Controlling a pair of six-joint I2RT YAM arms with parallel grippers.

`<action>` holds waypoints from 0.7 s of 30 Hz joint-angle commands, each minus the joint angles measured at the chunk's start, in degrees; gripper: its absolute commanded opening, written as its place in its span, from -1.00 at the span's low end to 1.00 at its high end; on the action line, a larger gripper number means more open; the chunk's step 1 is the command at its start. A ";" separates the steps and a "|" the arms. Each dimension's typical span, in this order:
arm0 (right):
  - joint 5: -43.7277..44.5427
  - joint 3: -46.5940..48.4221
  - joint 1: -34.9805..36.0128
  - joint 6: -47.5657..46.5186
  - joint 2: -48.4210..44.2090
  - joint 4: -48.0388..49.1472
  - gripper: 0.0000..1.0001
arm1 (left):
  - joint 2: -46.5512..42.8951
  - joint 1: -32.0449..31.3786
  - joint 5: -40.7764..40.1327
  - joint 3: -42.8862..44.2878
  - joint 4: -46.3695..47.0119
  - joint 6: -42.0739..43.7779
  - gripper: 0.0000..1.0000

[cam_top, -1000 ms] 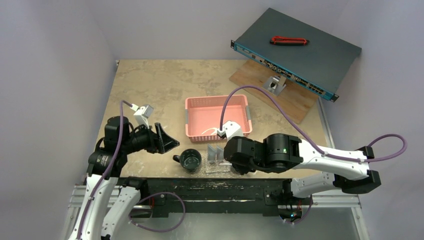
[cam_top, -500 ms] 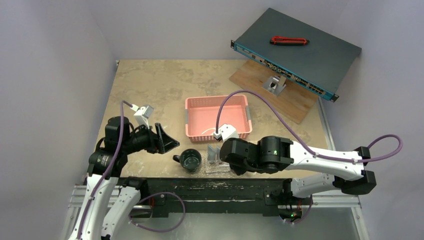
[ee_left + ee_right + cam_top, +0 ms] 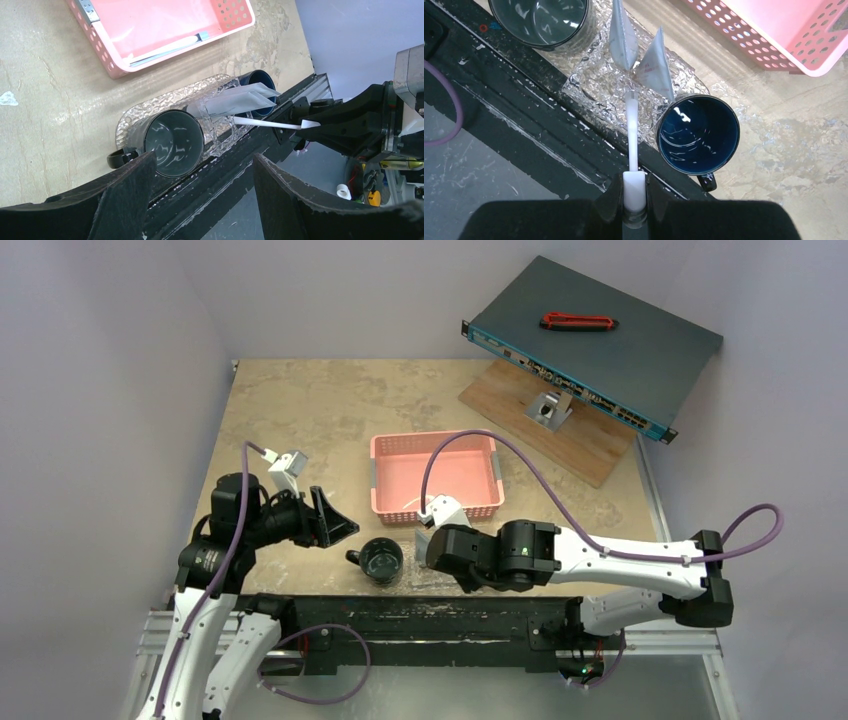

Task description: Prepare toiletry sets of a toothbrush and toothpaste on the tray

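Observation:
My right gripper (image 3: 634,182) is shut on a white toothbrush (image 3: 630,130), which points out over the clear bumpy tray (image 3: 594,85). Two pale toothpaste tubes (image 3: 623,35) (image 3: 655,67) stand up from the tray just beyond the brush tip. A dark mug (image 3: 541,17) and a blue mug (image 3: 698,132) stand at the tray's two ends. In the left wrist view the held toothbrush (image 3: 262,122) lies across below a toothpaste tube (image 3: 235,102). My left gripper (image 3: 205,200) is open and empty, held left of the tray (image 3: 435,575). Another toothbrush (image 3: 165,50) lies in the pink basket.
The pink slotted basket (image 3: 435,475) sits just behind the tray. A dark flat device (image 3: 595,345) with a red tool on it rests on a wooden board at the back right. The black rail (image 3: 420,615) runs along the table's near edge.
My right arm has come down with the toothbrush, its wrist still over the tray. The left arm has not moved.

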 commanded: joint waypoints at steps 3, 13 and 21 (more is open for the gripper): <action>3.71 -1.45 -0.33 2.17 -0.54 3.79 -1.00 | 0.39 -0.11 -0.41 0.04 2.00 1.47 0.38; 4.81 -4.88 -0.33 3.08 -1.35 7.78 -1.00 | 0.65 -0.15 -0.46 -0.07 1.94 1.50 0.38; 5.74 -6.52 -0.28 3.56 -0.18 8.28 -1.00 | 0.80 -0.11 -0.45 -0.09 1.94 1.52 0.38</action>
